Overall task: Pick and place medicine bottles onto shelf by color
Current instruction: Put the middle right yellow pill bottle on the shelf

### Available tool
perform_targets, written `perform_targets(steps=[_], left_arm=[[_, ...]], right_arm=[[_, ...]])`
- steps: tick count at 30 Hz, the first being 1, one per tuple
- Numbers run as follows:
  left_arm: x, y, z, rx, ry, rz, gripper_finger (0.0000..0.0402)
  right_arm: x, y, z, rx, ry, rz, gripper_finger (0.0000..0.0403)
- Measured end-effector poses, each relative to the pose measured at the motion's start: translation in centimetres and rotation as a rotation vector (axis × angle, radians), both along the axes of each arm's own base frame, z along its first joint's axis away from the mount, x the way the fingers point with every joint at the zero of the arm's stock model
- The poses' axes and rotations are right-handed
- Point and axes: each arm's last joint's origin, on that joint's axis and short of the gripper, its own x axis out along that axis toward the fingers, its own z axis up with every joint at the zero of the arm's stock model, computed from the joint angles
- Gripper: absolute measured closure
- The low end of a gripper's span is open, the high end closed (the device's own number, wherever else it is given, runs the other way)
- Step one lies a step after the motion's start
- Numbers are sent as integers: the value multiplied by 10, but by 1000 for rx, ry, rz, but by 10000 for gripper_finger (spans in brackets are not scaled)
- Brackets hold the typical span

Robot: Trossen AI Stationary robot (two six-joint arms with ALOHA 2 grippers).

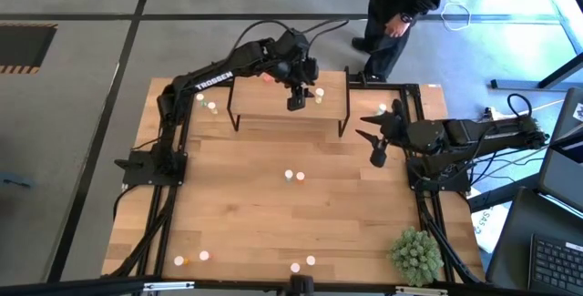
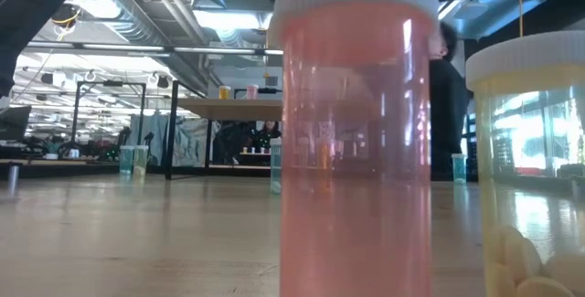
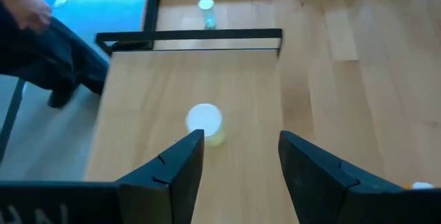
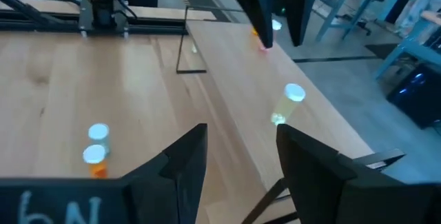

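Fingers of the left gripper (image 3: 238,162) are spread above the shelf (image 3: 138,107) — a pale yellow bottle (image 3: 206,123), seemingly free, stands just ahead between them.

"TROSSEN" runs along the left arm (image 1: 214,76).

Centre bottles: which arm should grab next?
Probably right. Its open gripper hangs near the centre bottles with nothing held. The left gripper, also open, hangs over the shelf, farther away.

I'm seeing a pink bottle (image 2: 355,132) filling the frame, a yellow bottle (image 2: 535,160) standing just beside it, shelf (image 2: 228,108) sitting far behind.
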Motion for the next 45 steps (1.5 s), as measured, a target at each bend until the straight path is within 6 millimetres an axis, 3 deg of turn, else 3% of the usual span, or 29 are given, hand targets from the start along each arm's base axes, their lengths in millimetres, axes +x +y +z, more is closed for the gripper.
perform_targets(steps=[8, 18, 29, 41, 45], left_arm=[[-3, 13, -2, -58, -31, 25, 219], [11, 27, -27, -83, -11, 25, 219], [18, 21, -30, 19, 22, 39, 219], [28, 25, -50, -18, 47, 26, 219], [30, 26, -46, 4, 7, 27, 219]], right_arm=[[1, 0, 2, -4, -20, -14, 226], [1, 0, 2, -1, -24, -15, 226], [1, 0, 2, -1, -27, -17, 226], [1, 0, 2, -3, -26, -16, 226], [1, 0, 2, -1, -27, -17, 226]])
